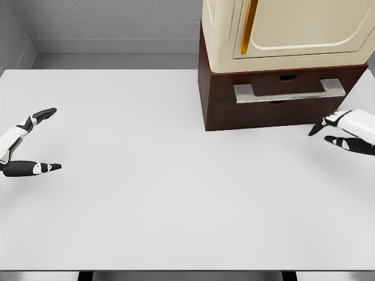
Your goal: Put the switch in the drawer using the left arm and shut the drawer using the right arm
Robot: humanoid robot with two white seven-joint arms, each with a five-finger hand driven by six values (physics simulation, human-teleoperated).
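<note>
A dark wooden drawer unit point(275, 96) stands at the back right of the white table point(176, 193), under a cream cabinet point(287, 32). Its drawer front carries a silver bar handle point(289, 91) and looks pushed in flush with the body. No switch shows anywhere in the head view. My left hand point(44, 140) hovers at the far left edge, fingers spread and holding nothing. My right hand point(331, 132) sits at the right edge, just right of and below the drawer's lower corner, fingers relaxed and apart, touching nothing.
A grey wall and floor strip run behind the table. The cream cabinet has a door with a gold vertical handle point(251, 26). The table's front edge lies along the bottom of the picture.
</note>
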